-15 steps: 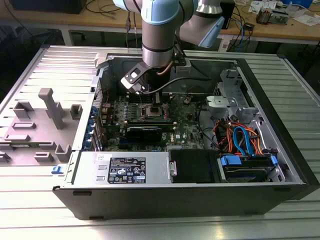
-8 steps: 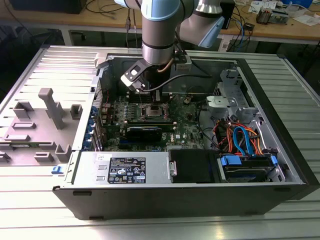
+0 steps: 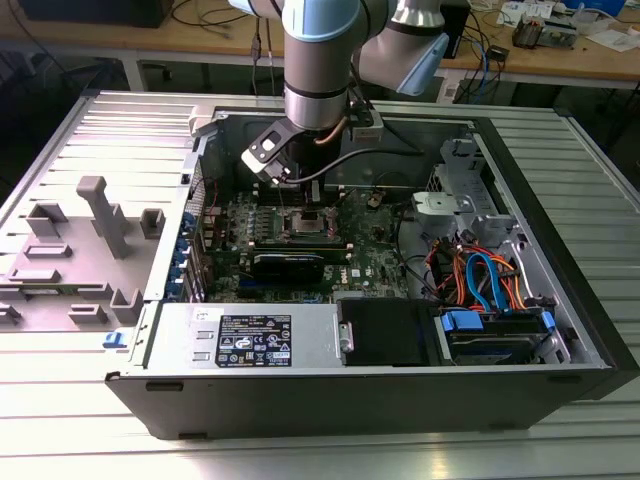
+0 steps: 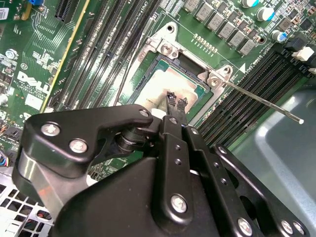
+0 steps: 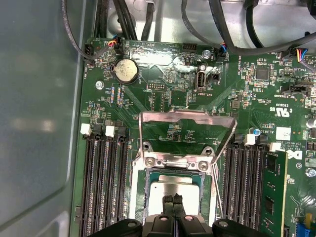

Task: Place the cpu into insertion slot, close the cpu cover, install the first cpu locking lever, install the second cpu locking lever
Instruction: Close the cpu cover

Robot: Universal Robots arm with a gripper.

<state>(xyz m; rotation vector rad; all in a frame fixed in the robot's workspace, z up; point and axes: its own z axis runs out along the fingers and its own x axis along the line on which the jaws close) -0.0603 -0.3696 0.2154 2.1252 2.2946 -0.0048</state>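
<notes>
The cpu (image 5: 173, 186) lies flat, silver top up, inside the insertion slot (image 5: 147, 183) on the green motherboard (image 3: 375, 262). In the second wrist view the cpu (image 4: 160, 86) sits just beyond my fingertips. The cpu cover (image 5: 187, 114) stands raised on its hinge behind the socket, its window showing the board. A thin locking lever (image 4: 261, 101) sticks out loose from one socket corner. My gripper (image 5: 173, 199) hovers directly over the cpu's near edge, its narrow tips together with nothing between them. In the exterior view the gripper (image 3: 288, 185) hangs inside the open computer case above the socket.
Long black memory slots (image 5: 103, 187) flank the socket, with a green memory stick (image 5: 274, 192) in one. A coin battery (image 5: 126, 70) and black cables (image 5: 237, 44) lie behind the cover. The case wall (image 5: 39, 123) is close by. A drive bay with coloured cables (image 3: 485, 285) sits at the exterior view's right.
</notes>
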